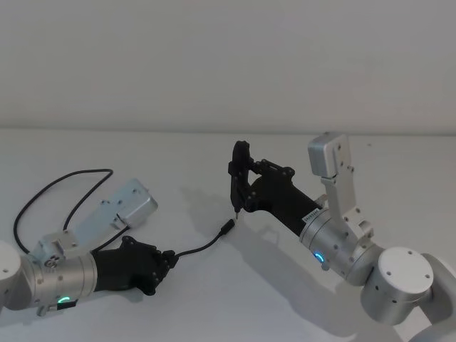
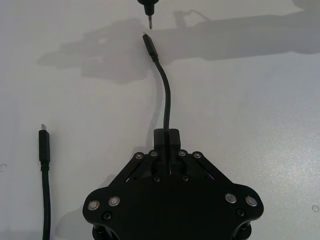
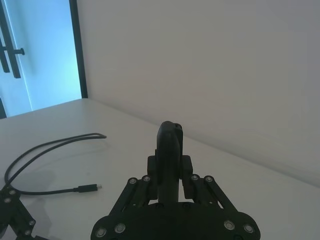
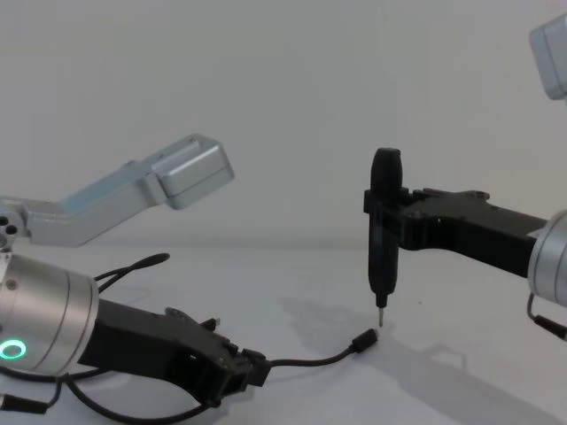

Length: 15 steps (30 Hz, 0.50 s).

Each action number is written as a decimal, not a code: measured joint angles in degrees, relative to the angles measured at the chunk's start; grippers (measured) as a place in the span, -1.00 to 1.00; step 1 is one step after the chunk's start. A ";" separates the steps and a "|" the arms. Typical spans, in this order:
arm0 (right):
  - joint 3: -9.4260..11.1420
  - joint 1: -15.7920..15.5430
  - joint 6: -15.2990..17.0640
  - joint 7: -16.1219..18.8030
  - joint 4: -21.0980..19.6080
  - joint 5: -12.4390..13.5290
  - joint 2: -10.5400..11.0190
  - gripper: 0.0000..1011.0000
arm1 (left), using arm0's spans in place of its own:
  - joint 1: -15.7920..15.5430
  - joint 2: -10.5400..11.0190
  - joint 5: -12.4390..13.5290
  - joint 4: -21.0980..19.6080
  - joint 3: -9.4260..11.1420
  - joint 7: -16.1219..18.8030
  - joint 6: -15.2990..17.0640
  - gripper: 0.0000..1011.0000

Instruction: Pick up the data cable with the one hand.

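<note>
Across the white table [image 1: 214,149] in the head view, the left gripper [image 1: 165,265] lies low at the near left, its fingers pinched on the data cable [image 1: 203,246]. The free length arcs forward to a plug [image 1: 226,229] that sits just under the metal tip of the pen-like tool [image 1: 238,185] clamped upright in the right gripper [image 1: 246,187]. The rest of the cord loops away toward the far left.

From the left wrist view, the left gripper [image 2: 166,137] has its fingertips closed on the data cable [image 2: 167,100], which rises out between them and bends toward the plug [image 2: 149,45]; the tool tip [image 2: 149,15] hangs just beyond it. A second cord end [image 2: 44,147] lies apart on the table.

From the right wrist view, the right gripper [image 3: 170,172] is clenched around the tool [image 3: 169,150], with the cable's loop [image 3: 50,150] farther off.

Side-on in the chest view, the left gripper [image 4: 246,370] is at table level and the data cable [image 4: 310,359] lifts only slightly toward the plug [image 4: 363,341].

The grasp looks made; the lift seems not yet done. Raising straight and slowly, with the pinch kept firm, should stop so thin a cord slipping or snagging the tool.
</note>
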 joint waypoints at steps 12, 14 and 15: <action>-0.54 0.30 -0.03 0.39 -0.06 0.62 0.27 -0.46 | 0.00 0.00 0.00 0.00 0.00 0.00 0.00 -0.91; -0.60 0.38 -0.09 0.42 0.05 0.64 0.28 -0.46 | 0.00 0.00 0.00 0.00 0.00 0.00 0.00 -0.91; -0.68 0.50 -0.18 0.45 0.22 0.65 0.29 -0.46 | 0.00 0.00 0.00 0.00 0.00 0.00 0.00 -0.91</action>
